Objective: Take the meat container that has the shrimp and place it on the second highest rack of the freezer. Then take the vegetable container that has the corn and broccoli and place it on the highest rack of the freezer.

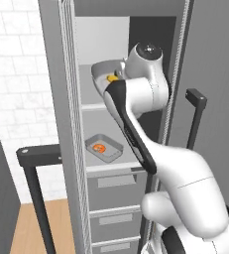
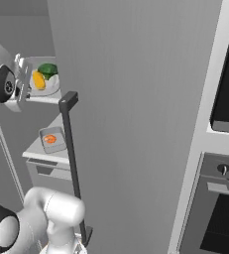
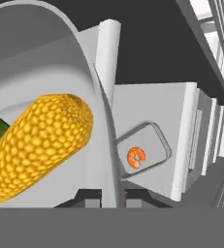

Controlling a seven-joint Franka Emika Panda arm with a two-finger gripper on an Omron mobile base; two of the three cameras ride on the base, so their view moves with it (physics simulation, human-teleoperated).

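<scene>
Vegetable container, your single rounded pale grey dish, sits on the highest rack of the freezer, carrying one yellow corn cob and one dark green broccoli. You have the tool clamped narrow on its near rim. One meat container, shallow and rectangular, rests on the rack below with one curled orange shrimp. You see three drawer fronts beneath. The open freezer door with its dark bar handle stands to the right, beside an oven stack.
</scene>
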